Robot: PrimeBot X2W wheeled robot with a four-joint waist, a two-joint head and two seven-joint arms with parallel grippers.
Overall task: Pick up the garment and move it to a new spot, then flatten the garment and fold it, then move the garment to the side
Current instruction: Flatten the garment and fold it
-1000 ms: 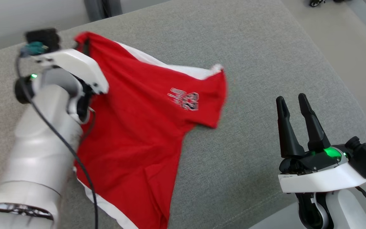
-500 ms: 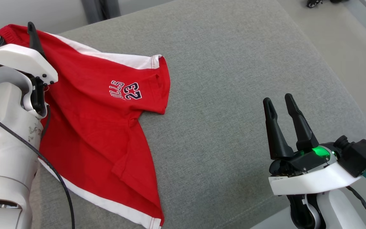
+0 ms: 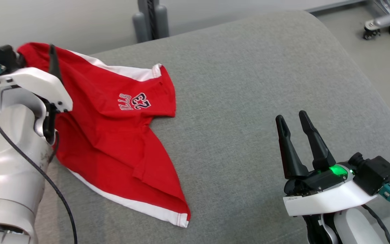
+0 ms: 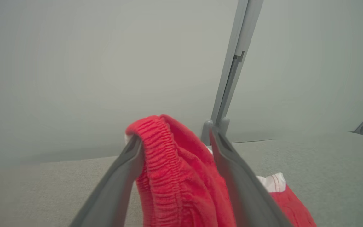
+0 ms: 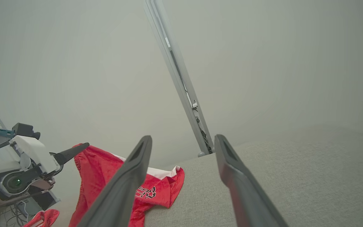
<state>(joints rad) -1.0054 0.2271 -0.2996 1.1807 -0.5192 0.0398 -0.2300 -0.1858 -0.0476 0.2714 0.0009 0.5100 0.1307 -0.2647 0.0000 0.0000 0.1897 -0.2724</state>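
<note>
The garment (image 3: pixel 113 135) is a pair of red shorts with white trim and a "23" print, spread crumpled over the left part of the grey cushion (image 3: pixel 249 84). Its elastic waistband (image 4: pixel 159 148) is lifted off the cushion and hangs over one finger of my left gripper (image 4: pixel 174 135), whose jaws stand wide apart around it without pinching. In the head view that left gripper (image 3: pixel 47 56) sits at the garment's far left corner. My right gripper (image 3: pixel 291 116) hovers open over bare cushion at the lower right, well away from the garment (image 5: pixel 156 189), nothing between its fingers (image 5: pixel 137 170).
A grey post (image 3: pixel 151 17) rises behind the cushion's far edge, against a pale wall. The cushion rounds off at the right, with floor and a wheeled base (image 3: pixel 381 23) beyond. Another bit of red fabric (image 5: pixel 43 217) lies below my left arm in the right wrist view.
My left gripper carried the garment leftward, then opened; the cloth has settled onto the cushion, its waistband still draped on one finger. The head camera has tilted up. The right gripper stays open.
</note>
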